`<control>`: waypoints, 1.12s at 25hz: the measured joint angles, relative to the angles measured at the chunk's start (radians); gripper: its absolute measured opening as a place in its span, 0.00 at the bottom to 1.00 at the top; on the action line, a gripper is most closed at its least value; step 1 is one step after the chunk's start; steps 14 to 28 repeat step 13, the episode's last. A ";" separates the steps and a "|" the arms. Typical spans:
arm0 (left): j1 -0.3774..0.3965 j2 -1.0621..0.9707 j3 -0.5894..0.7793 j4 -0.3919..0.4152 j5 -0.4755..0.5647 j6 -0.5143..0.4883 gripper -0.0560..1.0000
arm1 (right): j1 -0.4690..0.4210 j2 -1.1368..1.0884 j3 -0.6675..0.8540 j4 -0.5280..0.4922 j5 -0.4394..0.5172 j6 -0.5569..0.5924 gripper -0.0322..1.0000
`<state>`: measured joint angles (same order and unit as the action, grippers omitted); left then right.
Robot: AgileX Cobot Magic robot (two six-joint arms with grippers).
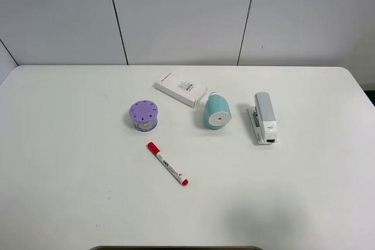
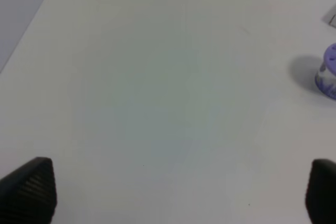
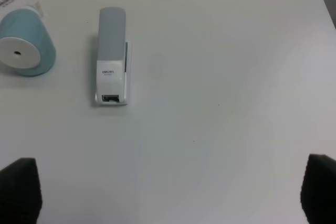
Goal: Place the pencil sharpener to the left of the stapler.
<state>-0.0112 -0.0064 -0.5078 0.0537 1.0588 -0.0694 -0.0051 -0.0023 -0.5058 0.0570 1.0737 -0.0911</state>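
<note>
Spread wide on both arms, empty, nothing between the fingertips.

Exterior high view: no arm or gripper in sight. Pencil sharpener [image 1: 216, 112] lying on the white table [image 1: 70, 162], mint-teal body with its white round face toward the camera, just beside the near end of a flat white box [image 1: 180, 88] and apart from the stapler [image 1: 265, 117], which sits to its right. Already on the stapler's left side, by the look of it, with a clear gap between. Purple holed cylinder [image 1: 143, 115] further left, red-capped marker [image 1: 167, 164] nearer the camera.

Left wrist view: left gripper [image 2: 178, 192] over bare table, only the two dark fingertips [image 2: 31, 187] showing at the picture's corners. Purple cylinder [image 2: 329, 72] at the edge of view; neither the sharpener nor the stapler visible.

Right wrist view: right gripper [image 3: 168, 192] likewise held apart, over bare table. Stapler [image 3: 111, 57] and sharpener [image 3: 23, 43] both ahead of it, the sharpener cropped at the edge.

Judged step: either the very start or the finish, impossible to tell which. If a move is needed, a reach across to the rounded teal body, a grasp across its width clear of the box, and a set-down short of the stapler.
</note>
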 joint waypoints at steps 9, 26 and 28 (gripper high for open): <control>0.000 0.000 0.000 0.000 0.000 0.000 0.96 | 0.000 0.000 0.000 0.000 -0.005 0.000 0.99; 0.000 0.000 0.000 0.000 0.000 0.000 0.96 | 0.000 0.000 0.000 0.000 -0.005 0.000 0.99; 0.000 0.000 0.000 0.000 0.000 0.000 0.96 | 0.000 0.000 0.000 0.000 -0.005 0.000 0.99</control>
